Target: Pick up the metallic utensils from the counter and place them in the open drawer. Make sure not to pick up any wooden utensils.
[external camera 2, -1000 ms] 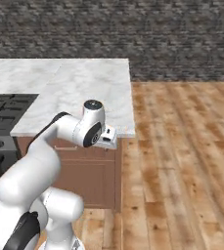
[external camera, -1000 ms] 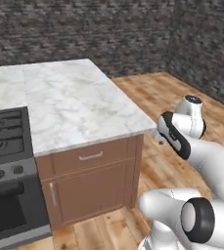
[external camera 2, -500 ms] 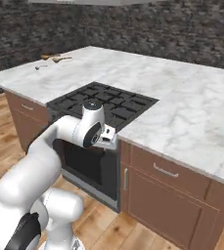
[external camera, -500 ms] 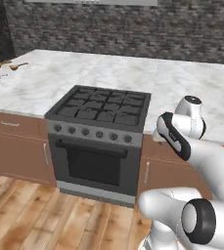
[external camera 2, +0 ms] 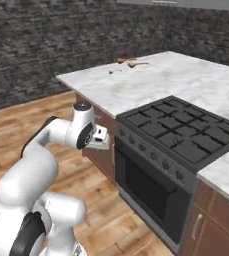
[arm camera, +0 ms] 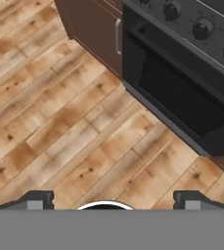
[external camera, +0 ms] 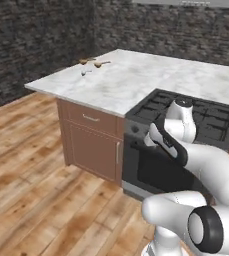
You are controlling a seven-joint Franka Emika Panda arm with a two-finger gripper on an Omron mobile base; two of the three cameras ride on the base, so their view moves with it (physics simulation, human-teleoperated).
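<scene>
The gripper (external camera 2: 102, 139) is hanging empty at centre left of the right base view, jaws spread wide, in front of the oven (external camera 2: 153, 187); in the hand view its fingertips (arm camera: 35, 199) are pointing at the plank floor (arm camera: 59, 127). Behind it, the black cooktop (external camera 2: 178, 130) is sitting in the counter (external camera: 131, 82). At the counter's far corner, upper left of the left base view, the metallic utensils (external camera: 86, 71) are lying just beside the wooden utensils (external camera: 93, 62).

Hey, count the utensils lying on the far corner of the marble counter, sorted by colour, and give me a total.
Tan wooden spoons: 2
Silver-grey metal pieces: 1 that can be made out
Total: 3 on the counter; they are far off and small, so a further slim piece among them cannot be ruled out.
</scene>
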